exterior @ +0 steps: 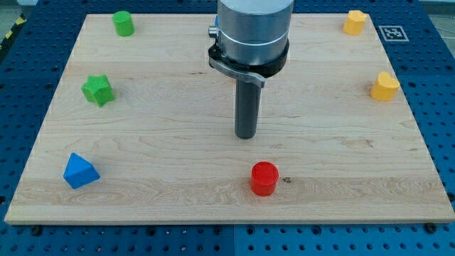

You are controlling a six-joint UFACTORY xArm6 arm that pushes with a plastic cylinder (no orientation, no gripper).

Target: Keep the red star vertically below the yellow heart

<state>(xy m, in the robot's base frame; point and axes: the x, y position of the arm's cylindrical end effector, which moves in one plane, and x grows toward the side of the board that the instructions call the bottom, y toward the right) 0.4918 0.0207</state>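
My tip (246, 135) sits near the middle of the wooden board (178, 149). It touches no block. The only red block in view is a round cylinder (264, 178), a short way towards the view's bottom and slightly right of the tip. A yellow heart-like block (384, 86) lies near the board's right edge, far to the right of the tip and of the red cylinder. An orange-yellow block (355, 22) of unclear shape sits in the board's top right corner.
A green cylinder (123, 23) sits at the top left. A green star (97, 89) lies below it near the left edge. A blue triangular block (79, 171) lies at the bottom left. The arm's grey body (252, 32) hides part of the board's top middle.
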